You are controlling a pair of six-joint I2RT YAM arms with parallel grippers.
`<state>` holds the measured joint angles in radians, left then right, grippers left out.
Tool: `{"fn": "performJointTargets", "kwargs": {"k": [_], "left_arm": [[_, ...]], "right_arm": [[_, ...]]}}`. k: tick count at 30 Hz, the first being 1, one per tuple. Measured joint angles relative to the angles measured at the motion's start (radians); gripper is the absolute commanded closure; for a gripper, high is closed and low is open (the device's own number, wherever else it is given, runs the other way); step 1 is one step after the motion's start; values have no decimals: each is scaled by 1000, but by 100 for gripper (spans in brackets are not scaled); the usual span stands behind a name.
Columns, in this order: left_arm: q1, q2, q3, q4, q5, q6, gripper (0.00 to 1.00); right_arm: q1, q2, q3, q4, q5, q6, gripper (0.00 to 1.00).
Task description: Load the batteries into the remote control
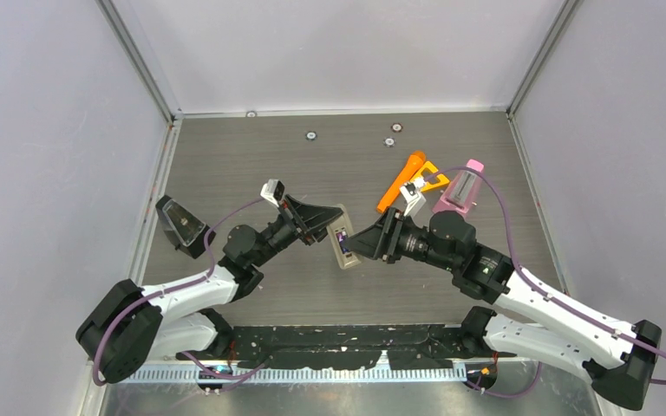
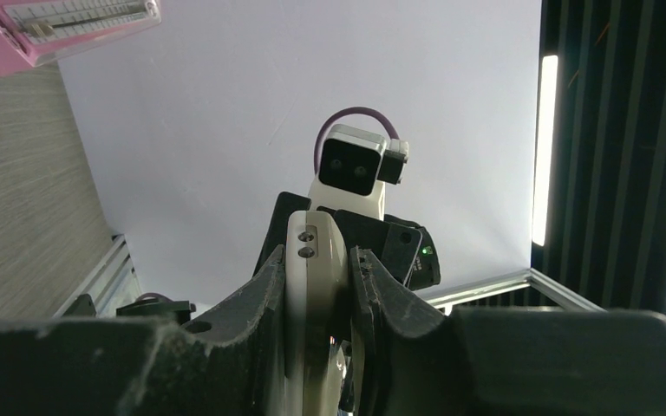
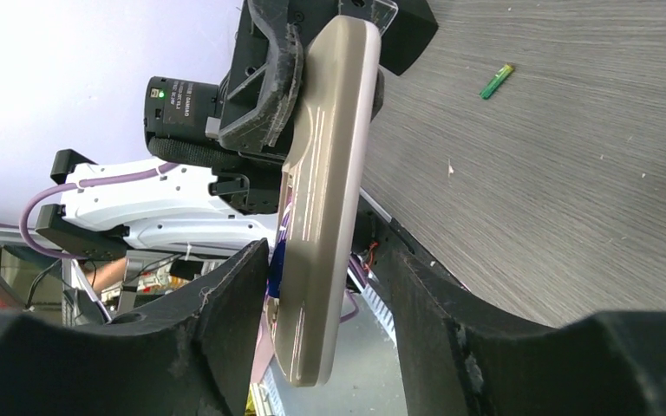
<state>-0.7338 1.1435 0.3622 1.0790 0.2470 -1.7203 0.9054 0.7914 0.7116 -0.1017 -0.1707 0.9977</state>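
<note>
Beige plastic, the remote (image 1: 340, 238) hangs off the table (image 1: 225, 165), roughly midway between the two arms. Its battery bay faces up in the top view, and a purple cell (image 1: 342, 236) lies in it. The left gripper (image 2: 316, 260) is clamped tight on the remote's far end, a finger pressed flat to each long side. From the other side the right gripper (image 3: 325, 260) straddles the remote's near end. Its jaws stand partly apart, one finger (image 3: 225, 321) close to the side where the purple shows. The other finger (image 3: 434, 321) has a clear gap between it and the remote's back. I cannot tell whether the closer finger touches.

A green cell (image 3: 495, 81) lies flat on the table. In the right wrist view it is off to the right of the remote's clamped end and well apart from it.

Beyond the remote and to its right, farther from the arm bases, an orange tool (image 1: 403, 184) rests on the table. A pink device (image 1: 458, 192) lies just beside that tool, on the side away from the remote. Left of the remote, well apart and near the table's left edge, sits a black wedge (image 1: 180, 224). In the left wrist view the right arm's white camera (image 2: 351, 169) shows just above the remote's tip.
</note>
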Motion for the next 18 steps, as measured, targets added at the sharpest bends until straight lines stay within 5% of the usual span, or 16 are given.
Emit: {"fn": "performJointTargets", "kwargs": {"k": [18], "left_arm": [[14,0,-4,-26,-13,26,100]], "right_arm": [[-6,87,0,82,-51,38,86]]}}
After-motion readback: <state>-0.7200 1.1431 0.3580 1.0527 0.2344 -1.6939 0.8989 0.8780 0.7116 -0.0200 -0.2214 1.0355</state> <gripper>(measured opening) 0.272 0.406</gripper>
